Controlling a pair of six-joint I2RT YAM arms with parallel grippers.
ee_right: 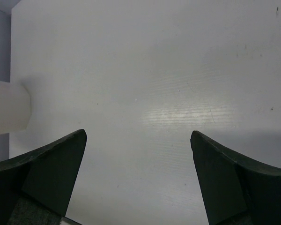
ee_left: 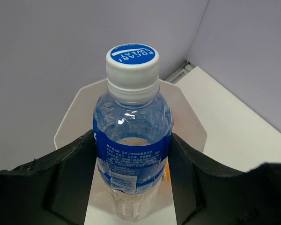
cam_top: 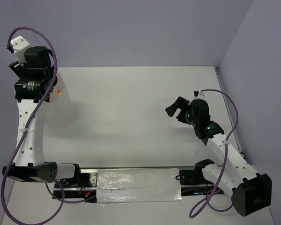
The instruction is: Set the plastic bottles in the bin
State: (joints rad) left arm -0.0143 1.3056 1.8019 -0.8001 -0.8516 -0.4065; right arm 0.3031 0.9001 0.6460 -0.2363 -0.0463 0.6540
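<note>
The left gripper (ee_left: 131, 157) is closed partway around the blue-labelled Pocari Sweat bottle (ee_left: 132, 140). Its black fingers clamp the label band, so the bottle hangs over the open mouth of the bin (ee_left: 70, 119), apparently ready to be dropped in. The bottle is thin, clear plastic with a ribbed white cap, and the bin is translucent white with a faceted rim. Well to the right of the bin, the right gripper (ee_right: 138, 140) hangs wide open and empty above the matte white table (ee_right: 154, 70).
</note>
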